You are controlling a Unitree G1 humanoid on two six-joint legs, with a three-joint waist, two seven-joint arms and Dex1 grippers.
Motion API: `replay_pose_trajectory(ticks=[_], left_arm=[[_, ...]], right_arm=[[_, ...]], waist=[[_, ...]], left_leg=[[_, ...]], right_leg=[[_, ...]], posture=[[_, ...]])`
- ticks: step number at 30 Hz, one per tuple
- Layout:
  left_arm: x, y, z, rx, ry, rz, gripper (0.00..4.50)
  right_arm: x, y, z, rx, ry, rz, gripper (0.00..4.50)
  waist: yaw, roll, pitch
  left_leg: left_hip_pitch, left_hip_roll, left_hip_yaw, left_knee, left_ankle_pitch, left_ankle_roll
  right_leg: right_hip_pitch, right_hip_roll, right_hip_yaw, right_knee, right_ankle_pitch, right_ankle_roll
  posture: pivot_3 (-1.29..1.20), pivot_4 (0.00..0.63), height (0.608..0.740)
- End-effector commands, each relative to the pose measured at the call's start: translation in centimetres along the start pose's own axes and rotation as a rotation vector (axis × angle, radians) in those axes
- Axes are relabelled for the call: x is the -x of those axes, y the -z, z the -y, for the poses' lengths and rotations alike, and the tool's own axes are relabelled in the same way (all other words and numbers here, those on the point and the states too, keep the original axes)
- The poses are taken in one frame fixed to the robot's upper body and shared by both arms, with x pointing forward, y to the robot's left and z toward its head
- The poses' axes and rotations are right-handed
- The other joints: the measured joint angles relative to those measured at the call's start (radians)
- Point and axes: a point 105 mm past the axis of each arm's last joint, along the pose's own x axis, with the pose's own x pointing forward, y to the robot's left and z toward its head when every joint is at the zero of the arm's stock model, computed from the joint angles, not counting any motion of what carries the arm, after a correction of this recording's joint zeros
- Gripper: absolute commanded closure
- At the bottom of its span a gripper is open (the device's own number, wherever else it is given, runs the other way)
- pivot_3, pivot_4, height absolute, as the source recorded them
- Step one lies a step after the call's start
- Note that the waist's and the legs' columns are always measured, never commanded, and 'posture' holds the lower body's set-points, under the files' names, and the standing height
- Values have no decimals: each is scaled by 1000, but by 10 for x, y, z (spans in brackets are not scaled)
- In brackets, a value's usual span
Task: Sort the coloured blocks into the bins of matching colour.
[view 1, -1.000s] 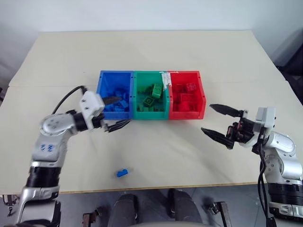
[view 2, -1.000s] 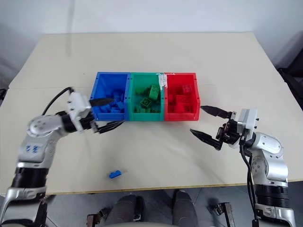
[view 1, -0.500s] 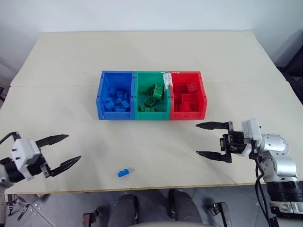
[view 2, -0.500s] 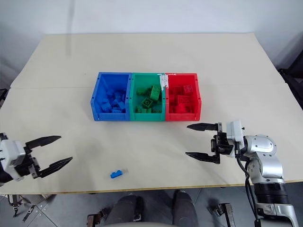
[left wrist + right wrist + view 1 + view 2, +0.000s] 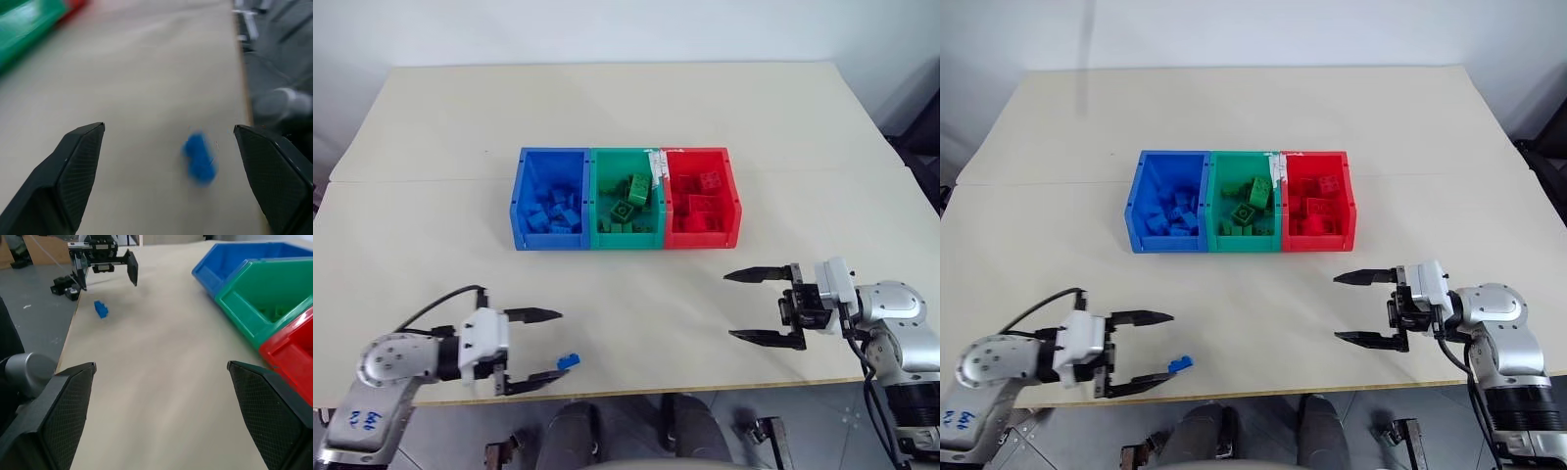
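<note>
One small blue block (image 5: 570, 361) lies on the table near its front edge. My left gripper (image 5: 563, 344) is open, level with the table, and the block sits just by the tip of its nearer finger, untouched. In the left wrist view the block (image 5: 199, 159) lies ahead, between the spread fingers (image 5: 80, 161). The blue bin (image 5: 548, 239), green bin (image 5: 626, 240) and red bin (image 5: 702, 239) stand joined in a row mid-table, each holding several blocks of its own colour. My right gripper (image 5: 729, 305) is open and empty, pointing left, in front of the red bin.
The cream table's front edge (image 5: 646, 389) runs just in front of the blue block and both grippers. A seam (image 5: 421, 178) crosses the table behind the bins. Bare tabletop lies between the bins and the grippers.
My left arm left the blue bin, swung out to the left edge, then came in low beside the blue block. My right gripper turned to point left and sank a little.
</note>
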Motion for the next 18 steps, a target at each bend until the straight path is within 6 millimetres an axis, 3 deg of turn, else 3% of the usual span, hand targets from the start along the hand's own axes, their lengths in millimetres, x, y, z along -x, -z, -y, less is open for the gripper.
replay_pose_trajectory(ticks=[1, 4, 11, 14, 18], left_arm=[[-11, 3, 4, 3, 12, -43, 14], [-17, 6, 9, 12, 47, -53, 14], [-18, 26, -2, 21, -11, -149, 14], [-21, 29, -6, 26, -36, -146, 585], [-20, 32, 3, -17, 23, -167, 1789]], right_arm=[[4, -13, -9, 37, -46, 9, 0], [4, -13, -15, 25, -63, 0, 0], [2, -13, -17, 25, -44, -3, 0], [0, -14, -15, 37, -34, -3, 0], [-1, -15, -12, 51, -28, -6, 0]], waist=[[1, 0, 0], [3, 0, 0], [4, 0, 0], [7, 0, 0], [5, 0, 0]], left_leg=[[0, 0, 1, 0, 0, 0], [0, 1, 2, 0, 0, -1], [1, 1, 1, 1, 0, -1], [1, 1, 1, 1, 0, -1], [2, 1, 1, 1, 0, -1]], right_leg=[[0, 1, 0, 0, 0, 0], [0, 2, 0, 0, 0, 0], [0, 1, 0, 0, 0, 0], [0, 0, 0, -1, 0, 0], [0, -1, 0, -2, 0, 0]], posture=[[0, 150, 740], [0, 150, 740], [0, 150, 740], [0, 150, 740], [0, 150, 740]])
